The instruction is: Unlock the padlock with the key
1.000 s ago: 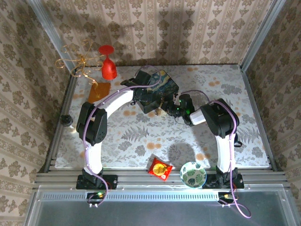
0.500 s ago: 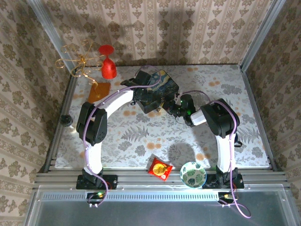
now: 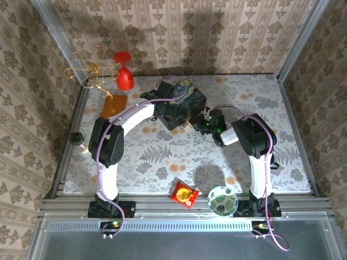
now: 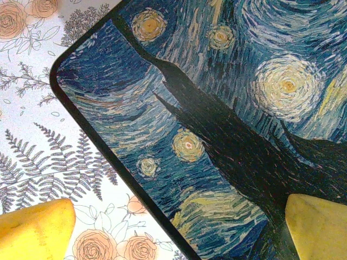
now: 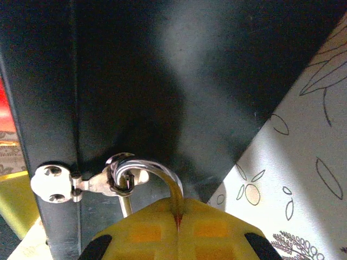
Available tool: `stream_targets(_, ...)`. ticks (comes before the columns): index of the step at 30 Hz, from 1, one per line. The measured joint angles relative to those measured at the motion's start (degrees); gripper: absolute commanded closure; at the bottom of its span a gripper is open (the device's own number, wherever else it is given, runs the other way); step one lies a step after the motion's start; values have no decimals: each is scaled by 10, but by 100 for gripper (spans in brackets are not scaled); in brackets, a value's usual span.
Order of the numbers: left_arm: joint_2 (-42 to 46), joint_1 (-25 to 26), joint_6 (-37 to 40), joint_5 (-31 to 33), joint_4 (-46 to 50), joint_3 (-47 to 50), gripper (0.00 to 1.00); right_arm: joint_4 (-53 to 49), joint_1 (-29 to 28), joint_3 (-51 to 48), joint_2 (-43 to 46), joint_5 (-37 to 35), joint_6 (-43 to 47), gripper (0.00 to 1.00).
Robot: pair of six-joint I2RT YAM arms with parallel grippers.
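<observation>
Right gripper (image 5: 178, 219): jaws pressed together, clamped on small padlock with thin silvery shackle (image 5: 161, 171). Shackle hooked through silvery hasp loop (image 5: 116, 179) on side of dark blue painted box (image 4: 217, 108). Left gripper (image 4: 176, 227): jaws apart, straddling box lid edge.

The body of the padlock (image 5: 157, 169) is hidden behind the right yellow fingers (image 5: 135, 230), which leave free its silvery shackle. The dark blue box (image 4: 217, 124) is cut off by the picture's edges.
</observation>
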State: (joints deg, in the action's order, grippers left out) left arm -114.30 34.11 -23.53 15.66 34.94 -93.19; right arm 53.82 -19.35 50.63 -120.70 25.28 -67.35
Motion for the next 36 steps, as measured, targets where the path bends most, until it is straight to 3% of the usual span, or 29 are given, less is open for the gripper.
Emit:
stream_targets(22, -2, -2, -4, -5, 0, -2, 0, 5, 40, -3, 20, -40, -33, 100)
stream_targets(36, 5, -6, -7, -15, 1, 4, 0, -166, 40, -82, 187, -55, 14, 100)
